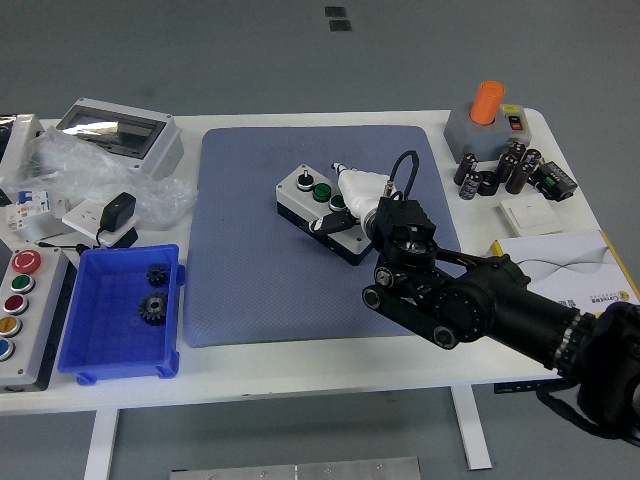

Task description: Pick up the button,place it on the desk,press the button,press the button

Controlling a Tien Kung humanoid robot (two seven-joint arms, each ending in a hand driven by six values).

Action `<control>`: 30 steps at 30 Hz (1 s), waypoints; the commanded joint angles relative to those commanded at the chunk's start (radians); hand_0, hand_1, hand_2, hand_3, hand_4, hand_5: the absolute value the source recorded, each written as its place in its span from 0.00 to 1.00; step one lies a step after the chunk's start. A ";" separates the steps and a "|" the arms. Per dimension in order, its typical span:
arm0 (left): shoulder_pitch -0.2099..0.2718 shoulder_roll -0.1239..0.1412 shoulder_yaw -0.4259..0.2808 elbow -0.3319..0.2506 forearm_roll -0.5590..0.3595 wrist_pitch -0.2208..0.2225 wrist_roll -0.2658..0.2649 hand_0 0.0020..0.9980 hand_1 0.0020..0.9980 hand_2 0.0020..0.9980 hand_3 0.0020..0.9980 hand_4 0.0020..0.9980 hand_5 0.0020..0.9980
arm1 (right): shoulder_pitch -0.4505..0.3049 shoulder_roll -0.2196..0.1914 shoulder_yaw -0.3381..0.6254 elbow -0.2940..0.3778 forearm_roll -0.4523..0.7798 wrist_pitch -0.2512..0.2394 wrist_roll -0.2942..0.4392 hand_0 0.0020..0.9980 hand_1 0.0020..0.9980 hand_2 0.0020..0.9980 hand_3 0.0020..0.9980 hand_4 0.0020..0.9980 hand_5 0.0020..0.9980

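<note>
The button box point(308, 196), white on top with a black base, lies at an angle on the blue-grey mat point(250, 280) near its middle. It carries a black knob point(301, 181) and a green button point(322, 192); its right half is hidden by my hand. My right hand point(345, 200) reaches in from the lower right. One white finger point(357, 181) lies over the box's right half and a dark one reaches its front edge. The box seems to rest on the mat. My left arm is out of view.
A blue bin point(95, 340) with two gears stands at the front left, next to a grey panel of coloured buttons point(22, 310). A plastic bag, an enclosure point(125, 135) and switches are at the back left. A grey block with an orange knob point(488, 115), capacitors point(495, 172) and papers point(560, 265) are on the right.
</note>
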 joint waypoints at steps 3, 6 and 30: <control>0.000 0.000 0.000 0.000 0.001 0.000 -0.001 0.68 0.68 0.61 0.66 0.76 0.23 | 0.002 0.001 -0.006 -0.003 -0.001 -0.006 0.000 0.57 0.69 0.76 1.00 1.00 0.54; -0.001 0.001 0.000 0.000 0.002 -0.001 -0.001 0.68 0.68 0.61 0.65 0.76 0.23 | 0.005 0.003 -0.019 -0.004 -0.001 -0.007 0.000 0.36 0.56 0.66 1.00 0.93 0.40; -0.004 0.003 -0.007 0.000 0.011 -0.004 -0.012 0.68 0.68 0.62 0.66 0.77 0.24 | 0.011 0.001 -0.091 0.008 0.000 0.014 0.000 0.19 0.36 0.40 0.53 0.56 0.16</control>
